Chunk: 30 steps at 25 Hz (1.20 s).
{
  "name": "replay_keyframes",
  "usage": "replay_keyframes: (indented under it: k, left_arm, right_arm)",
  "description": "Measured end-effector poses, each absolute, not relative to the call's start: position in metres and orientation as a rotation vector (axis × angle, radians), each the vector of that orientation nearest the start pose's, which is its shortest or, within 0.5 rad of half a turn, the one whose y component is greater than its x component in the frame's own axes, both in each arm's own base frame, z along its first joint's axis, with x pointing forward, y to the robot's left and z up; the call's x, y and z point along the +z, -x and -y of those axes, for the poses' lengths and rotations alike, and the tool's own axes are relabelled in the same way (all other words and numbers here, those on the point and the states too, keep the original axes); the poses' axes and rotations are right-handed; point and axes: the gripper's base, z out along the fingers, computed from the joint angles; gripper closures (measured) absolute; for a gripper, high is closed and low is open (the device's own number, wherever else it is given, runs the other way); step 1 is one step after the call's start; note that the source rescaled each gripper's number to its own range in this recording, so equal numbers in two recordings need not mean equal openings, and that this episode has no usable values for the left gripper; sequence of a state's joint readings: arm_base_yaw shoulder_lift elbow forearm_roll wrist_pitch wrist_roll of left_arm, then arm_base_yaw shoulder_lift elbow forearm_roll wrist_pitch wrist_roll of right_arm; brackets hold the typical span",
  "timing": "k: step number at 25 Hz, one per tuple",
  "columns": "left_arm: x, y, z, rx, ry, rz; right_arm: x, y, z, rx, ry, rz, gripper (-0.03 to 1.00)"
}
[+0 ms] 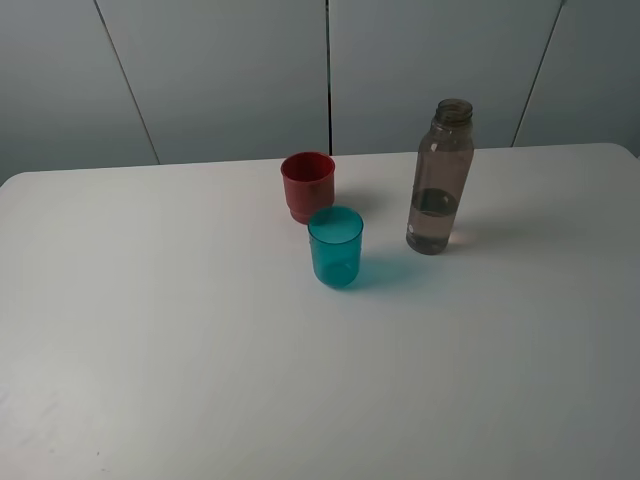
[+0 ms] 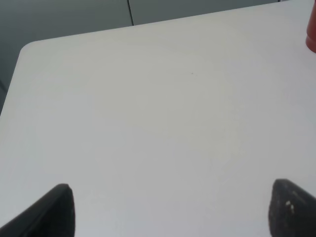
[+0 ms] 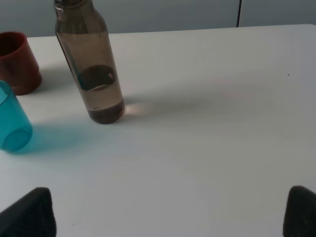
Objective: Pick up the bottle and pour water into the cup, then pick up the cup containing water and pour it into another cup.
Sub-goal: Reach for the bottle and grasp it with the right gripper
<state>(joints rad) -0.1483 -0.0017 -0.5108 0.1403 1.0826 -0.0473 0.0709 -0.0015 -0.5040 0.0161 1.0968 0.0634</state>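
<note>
Left hand: fingers spread wide with nothing between them. It hangs over bare worktop on the left side and looks toward the far-left corner, clear of all 3 task items. I judge it is kept out of the way for now.
Right hand: also spread wide and holding nothing, near the front edge. It faces the bottle with open worktop between them, which makes it the likely one for the 1st pick.
Teal cup: upright and mouth up, about midway between the left and right edges, and the nearest of the 3 items. It looks empty, so it is ready to take the pour.
Bottle: upright and uncapped, right of the cups and closer to the far edge, well apart from the teal cup. Water fills roughly the bottom third. The open neck means it only needs tilting, and the gap beside it leaves room for fingers around its body.
Red cup: upright, just behind the teal cup and nearest the far edge. I cannot tell whether the 2 cups touch. Being this close suits the 2nd pour.
Progress: nothing has been lifted yet.
</note>
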Motion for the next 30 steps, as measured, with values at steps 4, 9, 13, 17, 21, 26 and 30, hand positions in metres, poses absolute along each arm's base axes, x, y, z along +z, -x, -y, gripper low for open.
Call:
replay_keyframes:
  k: [4,9,13,17,21,26,30]
  left_arm:
    - [0.279,0.006,-0.012,0.046,-0.094,-2.044]
    - [0.279,0.006,-0.012,0.045,-0.092,-2.044]
    - [0.279,0.006,-0.012,0.045,-0.092,-2.044]
    - [0.279,0.006,-0.012,0.045,-0.092,-2.044]
    - [0.279,0.006,-0.012,0.046,-0.094,-2.044]
    - [0.279,0.006,-0.012,0.046,-0.094,-2.044]
    - [0.279,0.006,-0.012,0.047,-0.096,-2.044]
  right_arm:
    - [0.275,0.007,0.0,0.1,0.001,-2.076,-0.03]
    - [0.275,0.007,0.0,0.106,-0.015,-2.077,-0.03]
    - [0.275,0.007,0.001,0.098,-0.019,-2.076,-0.03]
    - [0.299,-0.001,0.0,0.104,-0.02,-2.001,-0.03]
    - [0.334,-0.031,-0.002,0.106,-0.02,-1.965,-0.03]
    - [0.356,-0.098,-0.008,0.116,-0.025,-2.014,-0.03]
    - [0.35,-0.155,-0.012,0.123,-0.032,-2.035,-0.03]
